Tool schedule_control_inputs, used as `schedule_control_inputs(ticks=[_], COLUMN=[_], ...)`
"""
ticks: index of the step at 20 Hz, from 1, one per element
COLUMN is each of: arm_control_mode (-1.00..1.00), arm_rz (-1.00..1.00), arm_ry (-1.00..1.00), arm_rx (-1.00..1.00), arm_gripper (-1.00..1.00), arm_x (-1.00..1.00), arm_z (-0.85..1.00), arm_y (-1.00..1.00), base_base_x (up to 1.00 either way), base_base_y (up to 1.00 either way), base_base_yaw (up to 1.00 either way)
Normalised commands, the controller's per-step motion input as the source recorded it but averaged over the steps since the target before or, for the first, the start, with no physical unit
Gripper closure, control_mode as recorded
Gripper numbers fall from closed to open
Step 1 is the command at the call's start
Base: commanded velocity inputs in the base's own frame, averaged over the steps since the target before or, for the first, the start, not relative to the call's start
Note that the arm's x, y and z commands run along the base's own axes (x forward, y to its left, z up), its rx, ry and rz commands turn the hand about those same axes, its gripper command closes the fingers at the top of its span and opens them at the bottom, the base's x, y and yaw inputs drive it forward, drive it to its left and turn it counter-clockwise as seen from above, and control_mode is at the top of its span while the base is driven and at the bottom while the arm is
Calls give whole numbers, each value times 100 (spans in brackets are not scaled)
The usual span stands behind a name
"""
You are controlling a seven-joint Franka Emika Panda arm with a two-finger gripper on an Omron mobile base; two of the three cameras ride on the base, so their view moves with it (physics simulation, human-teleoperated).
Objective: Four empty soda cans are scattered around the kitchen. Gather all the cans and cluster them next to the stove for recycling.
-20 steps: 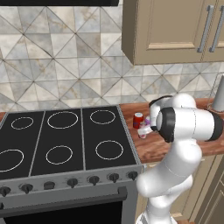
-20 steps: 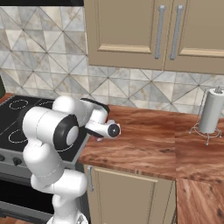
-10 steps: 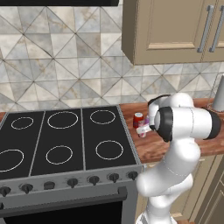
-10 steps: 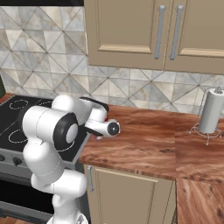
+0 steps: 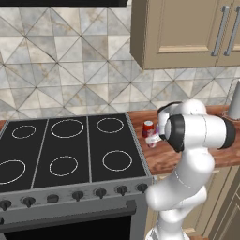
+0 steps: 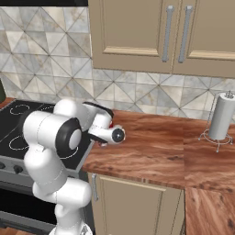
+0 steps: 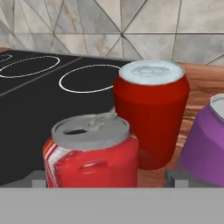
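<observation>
Three soda cans stand together on the wooden counter point(image 7: 202, 83) just right of the stove point(image 7: 52, 92). The nearest, a red can point(image 7: 89, 153) with an opened top, sits between my gripper's point(image 7: 106, 178) fingertips point(image 7: 37, 178), which stand apart from its sides. Behind it is a taller-looking red can point(image 7: 151, 109), and a pale purple can point(image 7: 205, 144) stands at the right. In the left base view a red can point(image 5: 148, 126) and a paler can point(image 5: 152, 139) show beside the stove point(image 5: 70, 150), with my hand point(image 5: 161, 133) right against them. The gripper is open.
A white paper-towel roll point(image 6: 221, 119) on a wire stand is at the counter's far right. The tiled wall point(image 5: 70, 70) runs behind, and wooden cabinets point(image 6: 160, 32) hang above. Bare wooden counter point(image 6: 156, 147) stretches right of my arm.
The jaws have opened wide and let go of the near red can, which stays standing beside the other two. The arm has barely moved.
</observation>
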Motion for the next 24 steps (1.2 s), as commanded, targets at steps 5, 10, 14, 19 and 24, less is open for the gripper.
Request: schedule_control_inputs(ticks=[5, 10, 14, 19, 24], arm_control_mode=[-100, -100, -100, -100, -100], arm_rz=[0, 0, 0, -1, -1], arm_ry=[0, 0, 1, 12, 18], arm_rx=[0, 0, 0, 0, 0], arm_gripper=[-100, -100, -100, -100, -100], arm_x=[-29, -28, -21, -14, -17], arm_z=[-6, 0, 1, 14, 19], arm_y=[-3, -7, -7, -7, -2], base_base_x=[0, 0, 0, 0, 0], base_base_y=[0, 0, 0, 0, 0], base_base_yaw=[0, 0, 0, 0, 0])
